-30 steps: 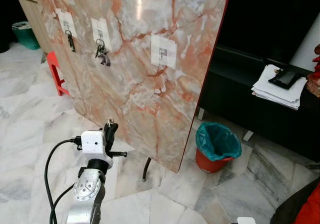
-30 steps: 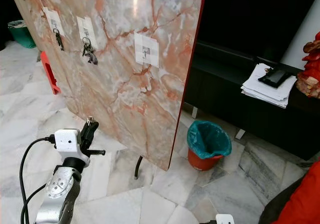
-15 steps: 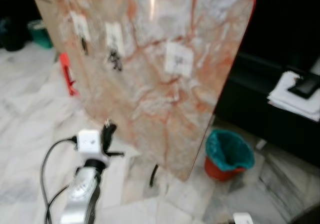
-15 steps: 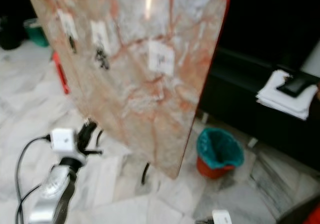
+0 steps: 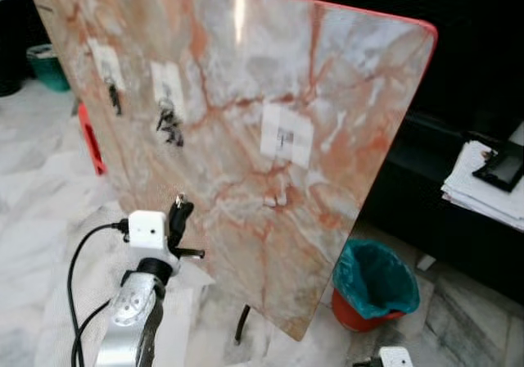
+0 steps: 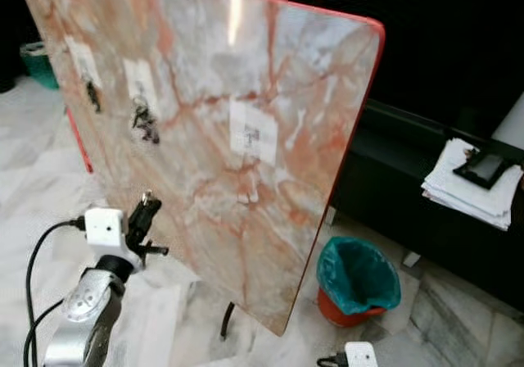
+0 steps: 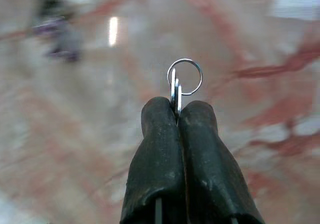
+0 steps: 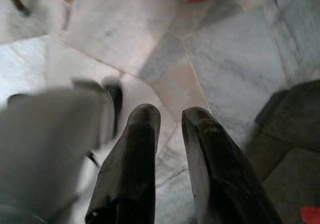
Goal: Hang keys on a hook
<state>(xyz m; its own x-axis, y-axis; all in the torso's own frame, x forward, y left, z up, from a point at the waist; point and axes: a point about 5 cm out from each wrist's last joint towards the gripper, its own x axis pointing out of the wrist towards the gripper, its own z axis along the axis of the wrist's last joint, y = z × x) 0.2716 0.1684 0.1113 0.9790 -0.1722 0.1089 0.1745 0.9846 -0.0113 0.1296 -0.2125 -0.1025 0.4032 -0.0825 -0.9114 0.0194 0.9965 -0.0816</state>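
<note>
Your left gripper [image 5: 179,206] pinches the keys [image 7: 178,87] in front of the marble board [image 5: 246,80]; the wrist view reveals their ring above the closed fingertips. The bare hook [image 5: 284,138] sits up-right. Your right gripper [image 8: 170,119] hangs slightly parted, empty, over floor.

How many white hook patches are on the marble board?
3: far-left patch and middle patch, both holding keys, and an empty patch nearer the board's center.

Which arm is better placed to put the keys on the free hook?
The left. Its left gripper is shut on the keys, raised before the marble board near the free hook. The right gripper hangs over the floor.
</note>
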